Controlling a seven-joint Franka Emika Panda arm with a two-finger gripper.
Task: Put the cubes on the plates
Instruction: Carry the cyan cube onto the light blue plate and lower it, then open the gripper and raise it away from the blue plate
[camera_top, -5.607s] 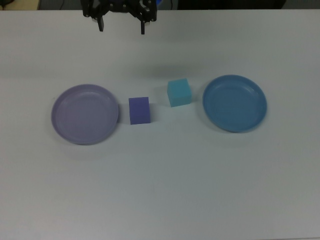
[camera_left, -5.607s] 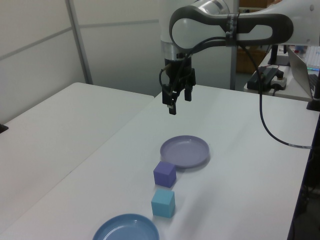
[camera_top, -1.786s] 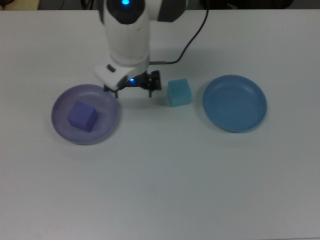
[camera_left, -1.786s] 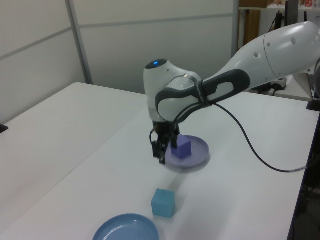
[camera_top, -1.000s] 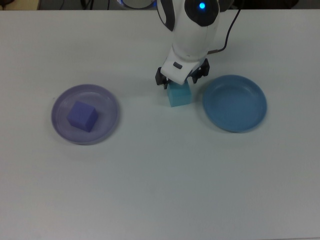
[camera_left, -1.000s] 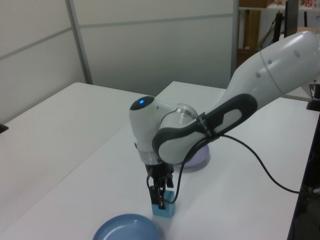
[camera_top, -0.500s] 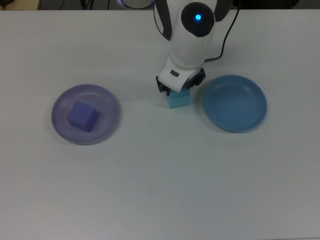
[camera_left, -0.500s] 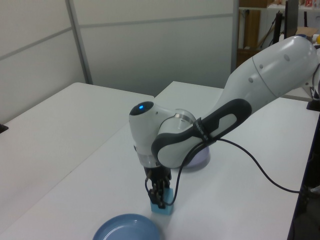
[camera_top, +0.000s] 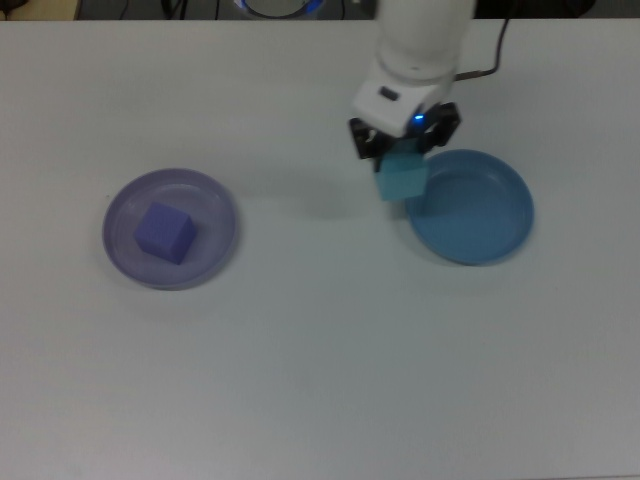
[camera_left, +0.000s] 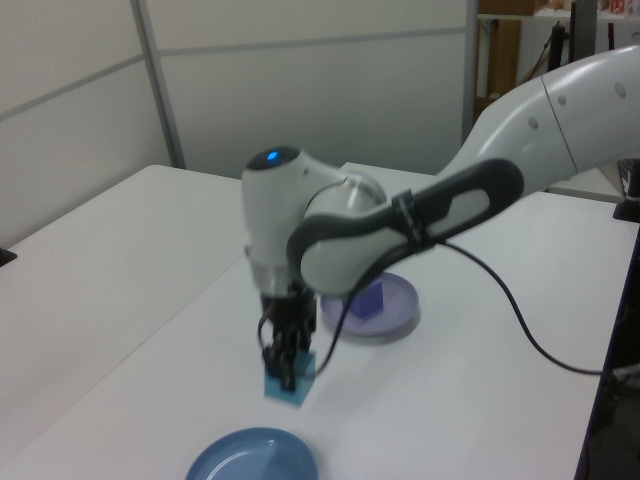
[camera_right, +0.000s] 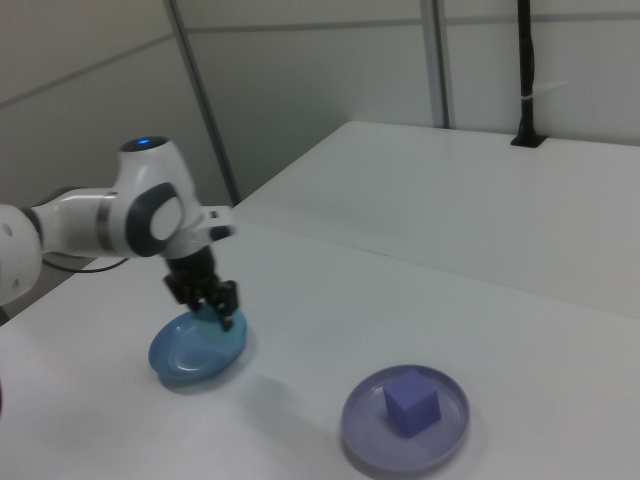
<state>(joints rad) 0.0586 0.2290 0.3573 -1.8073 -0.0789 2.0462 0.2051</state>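
The violet-blue cube (camera_top: 165, 232) (camera_left: 366, 299) (camera_right: 412, 401) lies inside the lavender plate (camera_top: 124, 260) (camera_left: 400, 313) (camera_right: 365, 435). My gripper (camera_top: 404, 158) (camera_left: 285, 372) (camera_right: 217, 305) is shut on the cyan cube (camera_top: 402, 179) (camera_left: 287, 385) (camera_right: 230, 319), holding it lifted off the table. In the top view the cyan cube hangs at the left rim of the blue plate (camera_top: 490, 215) (camera_left: 252, 461) (camera_right: 190, 355), overlapping its edge. The blue plate has nothing in it.
The white table (camera_top: 320, 380) carries only the two plates and the cubes. A dark cable (camera_left: 520, 330) trails from the arm over the table at the left view's right. Wall panels stand behind the table in both side views.
The gripper has lifted the cyan cube off the table and carried it toward the top view's right, up to the blue plate's rim. The violet-blue cube has moved from the table into the lavender plate.
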